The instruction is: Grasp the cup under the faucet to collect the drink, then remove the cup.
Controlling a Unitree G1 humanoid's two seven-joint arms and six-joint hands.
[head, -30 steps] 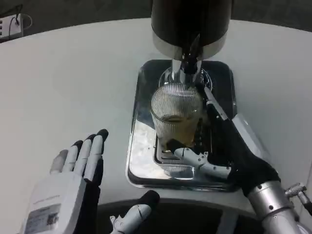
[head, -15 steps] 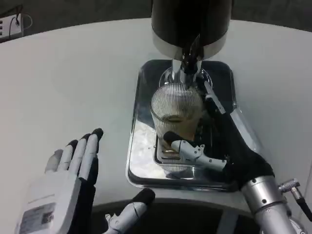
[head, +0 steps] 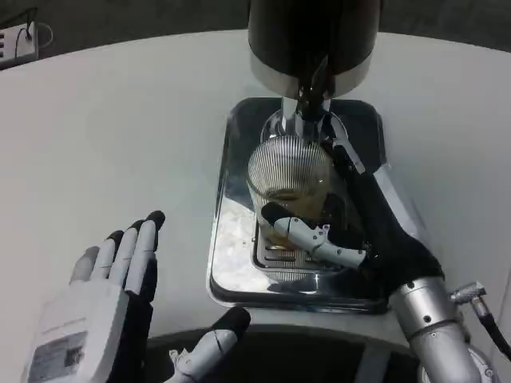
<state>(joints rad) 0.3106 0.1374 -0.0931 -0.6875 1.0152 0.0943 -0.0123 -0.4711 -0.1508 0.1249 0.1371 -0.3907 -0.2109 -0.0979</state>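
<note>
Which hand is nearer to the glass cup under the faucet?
The right hand: its fingers are open beside the cup on the metal tray. The left hand hangs open over the white table, well off to the cup's left.

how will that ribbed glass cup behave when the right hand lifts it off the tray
The ribbed glass cup looks rigid and probably breakable. Its ridges may aid the right hand in gripping. The drink inside adds weight and could slosh if it is tilted.

Open white table [head: 120, 136] left of tray [head: 219, 199] — dispenser [head: 313, 40] and faucet [head: 310, 108] block above the cup [head: 287, 179]
</note>
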